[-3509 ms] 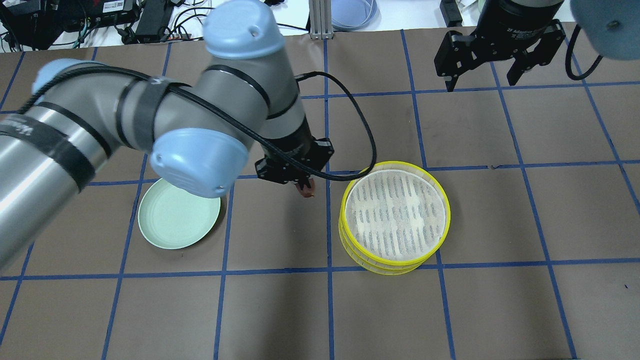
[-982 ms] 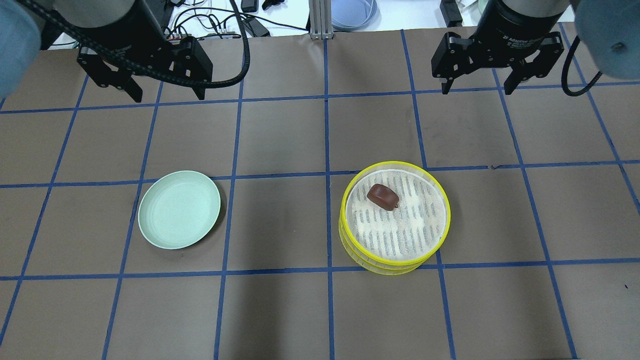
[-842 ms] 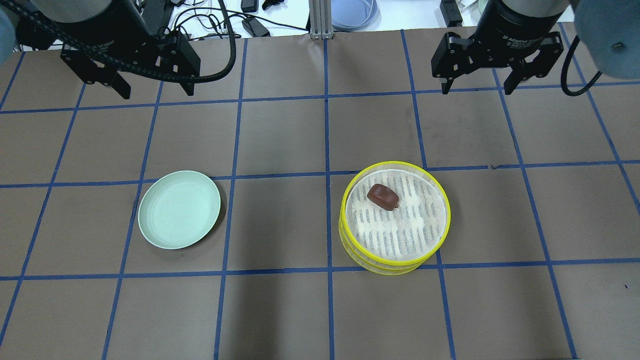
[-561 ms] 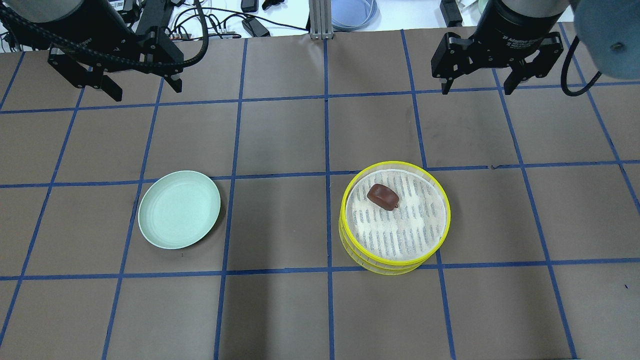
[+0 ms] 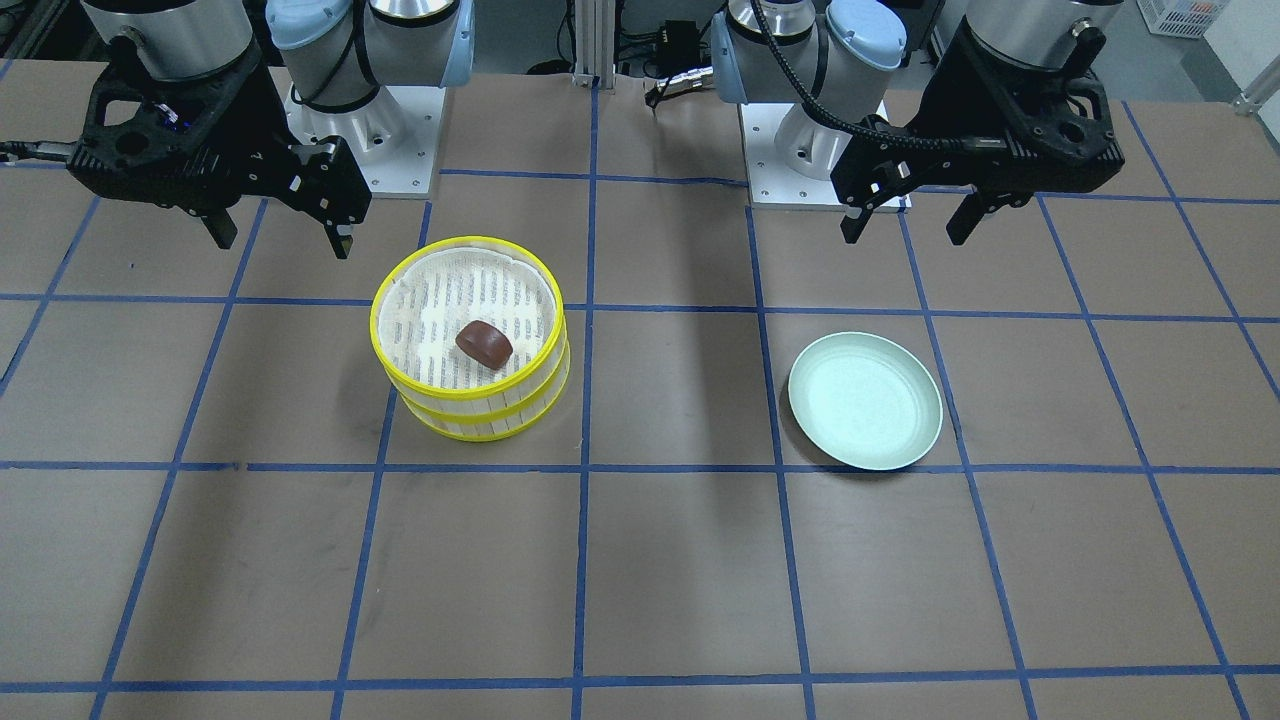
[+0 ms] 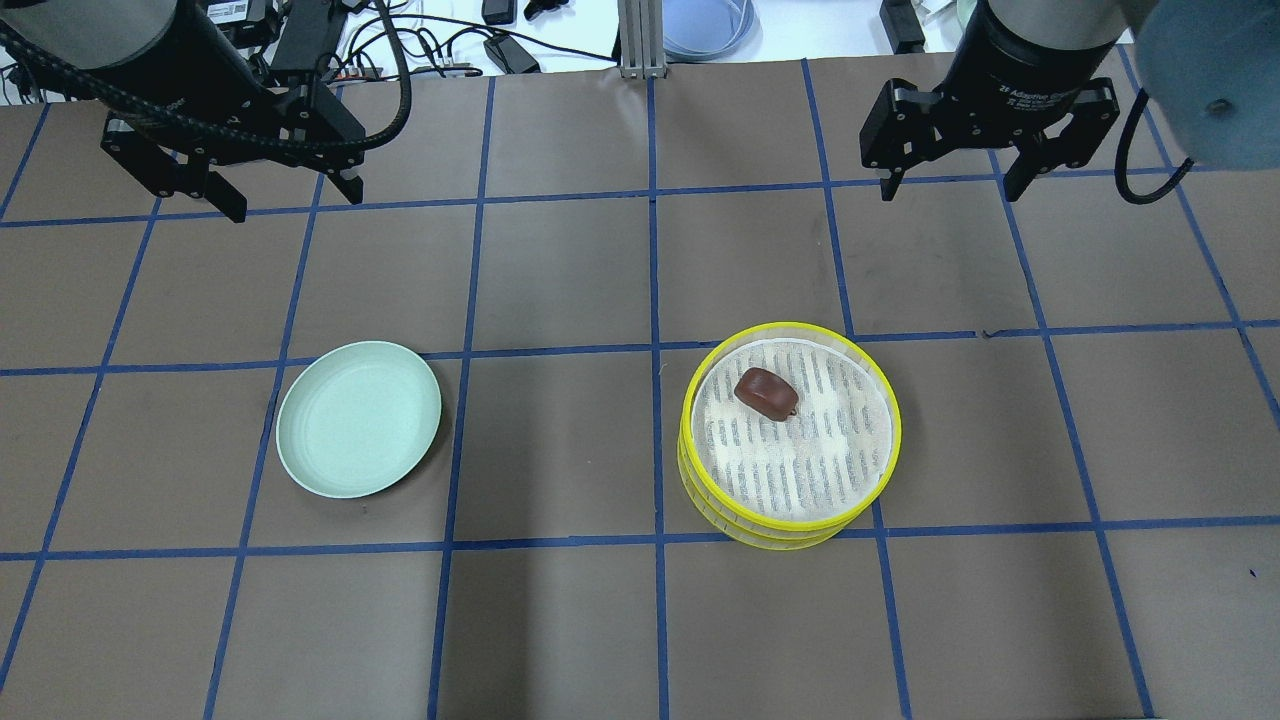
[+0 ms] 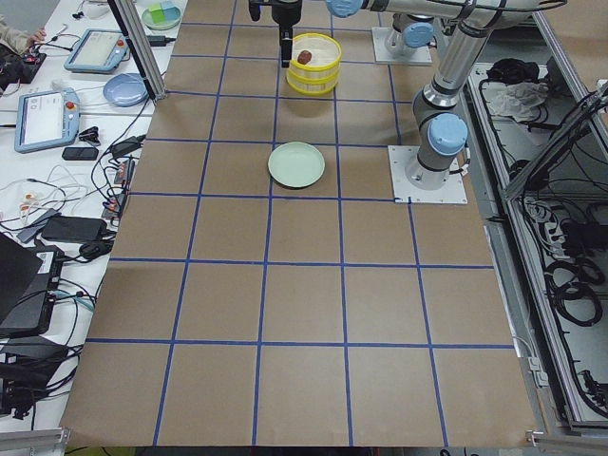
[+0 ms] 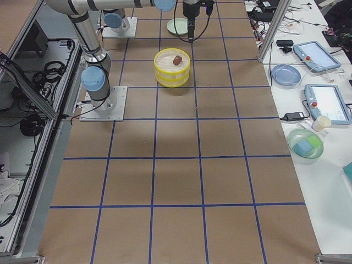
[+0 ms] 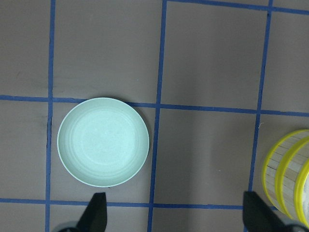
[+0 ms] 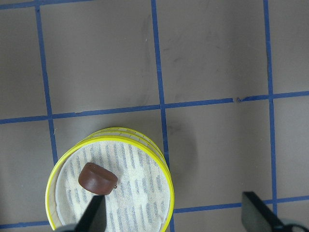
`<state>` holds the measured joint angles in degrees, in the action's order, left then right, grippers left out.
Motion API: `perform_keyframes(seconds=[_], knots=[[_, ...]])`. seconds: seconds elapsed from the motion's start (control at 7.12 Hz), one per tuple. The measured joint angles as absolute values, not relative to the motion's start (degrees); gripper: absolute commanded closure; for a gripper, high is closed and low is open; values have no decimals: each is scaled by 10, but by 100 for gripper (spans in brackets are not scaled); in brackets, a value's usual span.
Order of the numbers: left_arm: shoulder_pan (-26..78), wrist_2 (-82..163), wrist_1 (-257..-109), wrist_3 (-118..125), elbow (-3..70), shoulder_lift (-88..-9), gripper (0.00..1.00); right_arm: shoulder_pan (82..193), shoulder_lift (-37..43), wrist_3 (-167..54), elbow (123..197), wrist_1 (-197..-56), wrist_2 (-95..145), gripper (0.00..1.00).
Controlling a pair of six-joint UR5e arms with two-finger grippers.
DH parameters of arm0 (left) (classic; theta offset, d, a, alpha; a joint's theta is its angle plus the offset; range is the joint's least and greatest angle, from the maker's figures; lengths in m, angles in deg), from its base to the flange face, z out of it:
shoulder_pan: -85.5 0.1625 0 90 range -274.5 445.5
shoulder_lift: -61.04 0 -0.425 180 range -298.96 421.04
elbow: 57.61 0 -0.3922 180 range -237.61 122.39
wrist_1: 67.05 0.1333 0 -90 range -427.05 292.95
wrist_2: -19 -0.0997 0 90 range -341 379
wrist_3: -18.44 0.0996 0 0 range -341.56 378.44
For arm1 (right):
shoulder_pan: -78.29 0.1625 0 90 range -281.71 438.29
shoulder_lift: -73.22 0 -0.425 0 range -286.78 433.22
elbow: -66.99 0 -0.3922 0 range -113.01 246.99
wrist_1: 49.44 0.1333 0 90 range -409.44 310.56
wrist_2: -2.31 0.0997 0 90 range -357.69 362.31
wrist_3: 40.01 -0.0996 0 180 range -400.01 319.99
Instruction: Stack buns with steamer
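Note:
A yellow steamer stack [image 6: 790, 327] with a white cloth on top stands right of the table's middle. The dark reddish-brown bun [image 6: 766, 392] lies on that cloth, toward its far left part; it also shows in the front view [image 5: 484, 343] and the right wrist view [image 10: 98, 178]. The cream-white bun is hidden or out of view. My left gripper [image 6: 296, 203] is open and empty, high over the far left of the table. My right gripper [image 6: 950, 192] is open and empty, high over the far right, beyond the steamer.
An empty pale green plate [image 6: 358, 419] sits left of the steamer; the left wrist view looks down on the plate [image 9: 103, 141]. Brown paper with blue tape lines covers the table. Cables and devices lie past its far edge.
Earlier my left gripper held the brown bun between plate and steamer. The bun now lies on the steamer's cloth, and the left gripper has opened and drawn back to the far left.

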<state>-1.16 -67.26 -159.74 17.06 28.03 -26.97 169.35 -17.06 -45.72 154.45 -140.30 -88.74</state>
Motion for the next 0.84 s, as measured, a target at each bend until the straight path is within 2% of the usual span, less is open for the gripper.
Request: perform_keyframes(seconds=[0.84], knots=[[-15, -672, -1606, 166, 282, -269, 0, 1693, -171, -457, 1546, -1420, -887, 0]])
